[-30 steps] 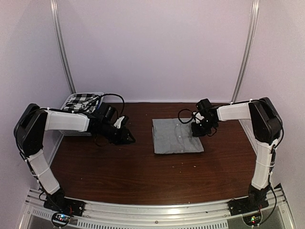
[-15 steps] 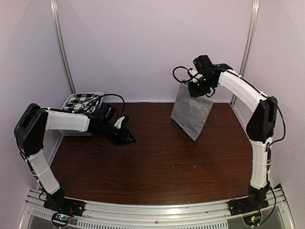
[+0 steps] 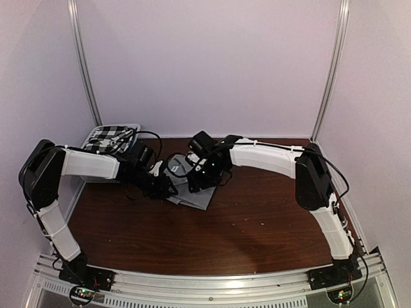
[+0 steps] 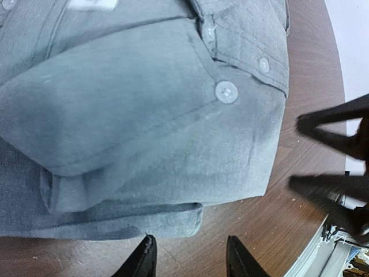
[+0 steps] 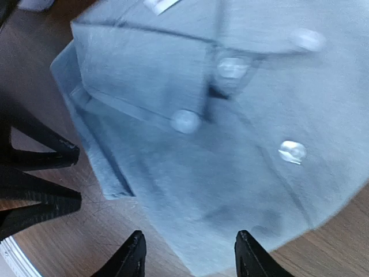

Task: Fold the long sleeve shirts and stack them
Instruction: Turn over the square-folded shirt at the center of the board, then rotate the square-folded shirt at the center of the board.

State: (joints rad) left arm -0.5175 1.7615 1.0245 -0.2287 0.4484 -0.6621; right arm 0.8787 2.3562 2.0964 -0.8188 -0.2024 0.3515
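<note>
The folded light grey long sleeve shirt (image 3: 194, 197) lies on the brown table left of centre. In the left wrist view it (image 4: 144, 115) fills the upper frame, buttons up. My left gripper (image 4: 190, 261) stands open over bare wood just off the shirt's edge, nothing between its fingers. My right gripper (image 5: 191, 258) is open, hovering over the grey shirt (image 5: 219, 144) with its fingertips by the shirt's near edge. Seen from above, the left gripper (image 3: 164, 186) and right gripper (image 3: 196, 181) face each other across the shirt. The black-and-white checked shirt (image 3: 108, 135) rests in the basket.
The white slatted basket (image 3: 101, 178) stands at the back left, partly behind my left arm; the table's front metal rail shows at the left wrist view's lower right. Walls enclose the table at back and sides.
My right arm lifted the grey shirt from the table's right-centre, swung it left and set it down by the left gripper, then opened. The left gripper widened slightly.
</note>
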